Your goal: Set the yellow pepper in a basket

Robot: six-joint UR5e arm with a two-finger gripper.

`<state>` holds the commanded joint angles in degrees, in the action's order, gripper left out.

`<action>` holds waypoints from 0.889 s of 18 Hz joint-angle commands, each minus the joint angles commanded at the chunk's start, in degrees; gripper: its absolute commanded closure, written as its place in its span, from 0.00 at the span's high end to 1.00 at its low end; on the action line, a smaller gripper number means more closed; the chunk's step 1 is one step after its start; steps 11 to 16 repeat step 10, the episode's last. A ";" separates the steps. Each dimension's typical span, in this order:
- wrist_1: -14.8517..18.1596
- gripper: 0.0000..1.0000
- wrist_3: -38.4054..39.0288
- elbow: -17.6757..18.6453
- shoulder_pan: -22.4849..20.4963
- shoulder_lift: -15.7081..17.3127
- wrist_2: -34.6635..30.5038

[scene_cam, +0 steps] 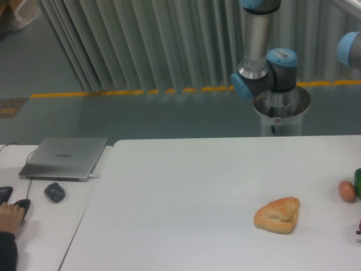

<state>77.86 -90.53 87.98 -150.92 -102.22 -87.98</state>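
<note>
Showing arm point(265, 68) behind worktop point(197, 186); fingers out of frame, state unknown | yellow pepper and basket not visible | bread point(277, 215) right of centre; egg-shaped thing point(347, 191) beside green vegetable point(358, 182) at right edge | laptop point(65, 158) left

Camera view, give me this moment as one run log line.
arm: raised behind table | gripper: not in view | pepper: not in view | basket: not in view | bread: on table
</note>
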 joint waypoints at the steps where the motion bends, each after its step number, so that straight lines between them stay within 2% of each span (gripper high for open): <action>1: 1.58 1.00 0.00 0.17 1.23 0.79 0.44; 4: 4.92 1.00 0.17 0.18 3.52 2.64 0.80; 6: 6.59 1.00 0.18 0.44 3.53 3.08 0.62; 16: 6.60 1.00 0.26 1.23 3.53 3.52 0.71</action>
